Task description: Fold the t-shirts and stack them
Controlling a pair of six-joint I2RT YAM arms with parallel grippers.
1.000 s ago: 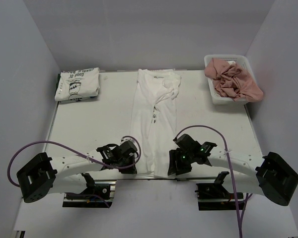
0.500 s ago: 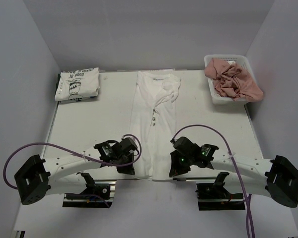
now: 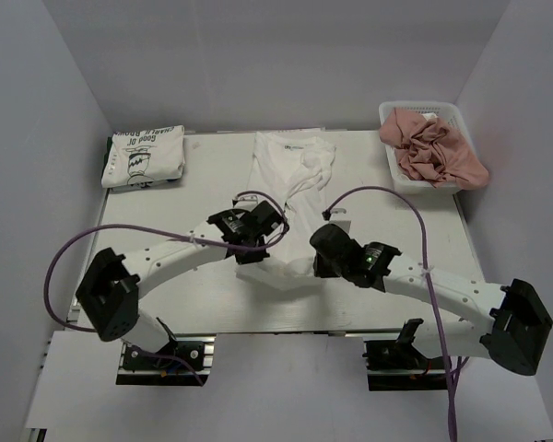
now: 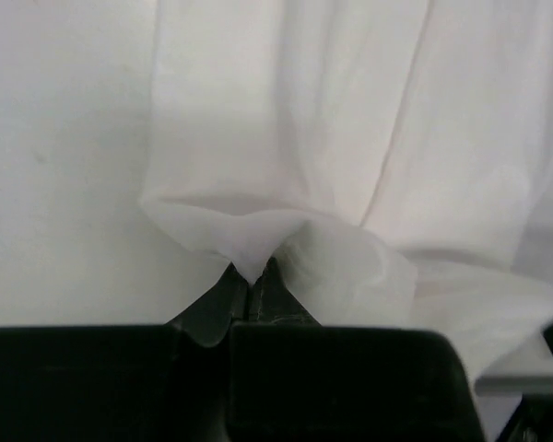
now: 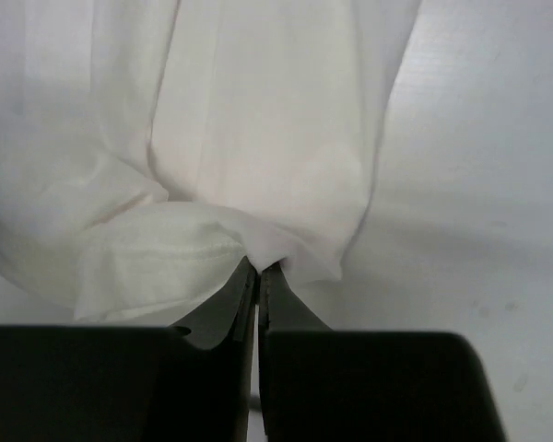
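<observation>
Soft matt white creased cloth of the centre t-shirt (image 3: 290, 157), matt printed cloth of the folded t-shirt (image 3: 145, 157) upper left, smooth matt white table (image 3: 166, 198), white plastic basket (image 3: 405, 182) upper right, crumpled pink cloth (image 3: 433, 152)

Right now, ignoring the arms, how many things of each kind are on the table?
White t-shirts: 2, a folded printed t-shirt and a half-folded t-shirt pinched by the left gripper and the right gripper
White basket: 1
Pink cloth heap in it: 1, number of pieces cannot be told
Total: 4
</observation>
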